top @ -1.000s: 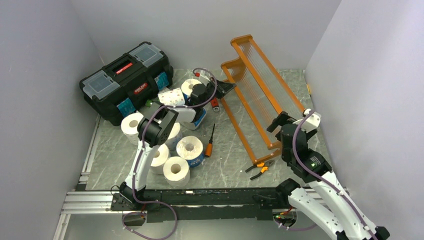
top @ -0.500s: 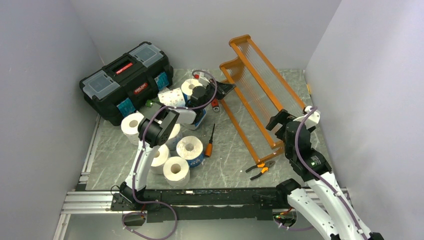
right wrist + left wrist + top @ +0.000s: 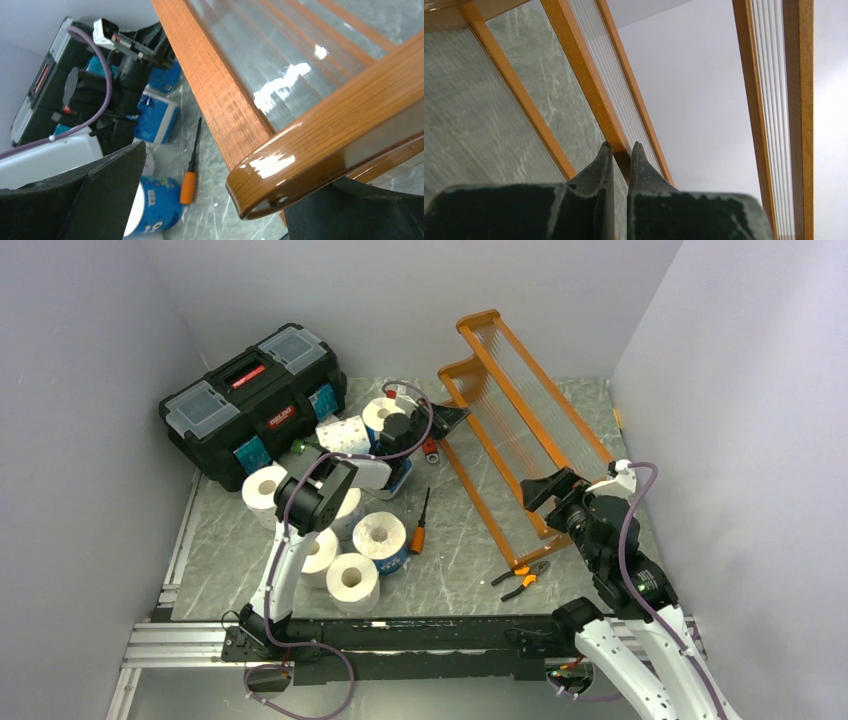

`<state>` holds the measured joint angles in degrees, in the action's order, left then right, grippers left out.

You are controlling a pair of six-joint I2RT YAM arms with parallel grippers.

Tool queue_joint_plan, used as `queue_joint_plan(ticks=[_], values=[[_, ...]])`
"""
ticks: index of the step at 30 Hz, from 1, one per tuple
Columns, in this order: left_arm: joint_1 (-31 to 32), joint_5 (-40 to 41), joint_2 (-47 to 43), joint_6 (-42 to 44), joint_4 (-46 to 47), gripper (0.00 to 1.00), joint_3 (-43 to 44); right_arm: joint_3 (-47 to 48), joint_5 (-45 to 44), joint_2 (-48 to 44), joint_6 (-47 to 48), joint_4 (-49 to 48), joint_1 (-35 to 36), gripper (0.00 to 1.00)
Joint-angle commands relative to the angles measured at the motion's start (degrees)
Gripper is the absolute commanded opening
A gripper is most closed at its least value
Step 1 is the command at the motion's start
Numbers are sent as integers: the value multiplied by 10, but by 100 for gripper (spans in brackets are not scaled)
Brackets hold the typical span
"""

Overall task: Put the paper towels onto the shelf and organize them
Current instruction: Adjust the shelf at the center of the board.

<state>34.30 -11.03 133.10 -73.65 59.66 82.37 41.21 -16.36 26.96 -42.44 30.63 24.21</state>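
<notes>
Right end effector (image 3: 240, 172) open astride glossy wooden shelf (image 3: 220, 100), left end effector (image 3: 620, 147) clenched

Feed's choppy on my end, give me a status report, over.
Left gripper shut at the shelf's far end; right gripper open, straddling its near corner. Shelf not upright, no paper towels on it. Screwdriver and pliers lie beside it.

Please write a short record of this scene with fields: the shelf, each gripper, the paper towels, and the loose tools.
shelf: lying tilted on the table, right side; no rolls on it
left gripper: shut, tips pinching a shelf rail
right gripper: open, jaws either side of the shelf's near end frame
paper towels: clustered on the table's left side, beside the toolbox
loose tools: screwdriver, pliers
</notes>
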Motion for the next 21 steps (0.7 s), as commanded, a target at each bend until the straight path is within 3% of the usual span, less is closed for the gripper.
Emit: queue_joint_plan(ticks=[1,5,14,21], values=[[19,-46,-13,93,-20,0,-22,88,81,10,-10,-65,7,100],[19,-43,-16,97,-18,0,-29,112,76,3,-47,-44,6,100],[21,-39,-7,102,-18,0,-34,134,-88,-4,-83,62,6,100],[27,-43,2,93,-11,0,-36,88,-158,4,-66,36,6,100]])
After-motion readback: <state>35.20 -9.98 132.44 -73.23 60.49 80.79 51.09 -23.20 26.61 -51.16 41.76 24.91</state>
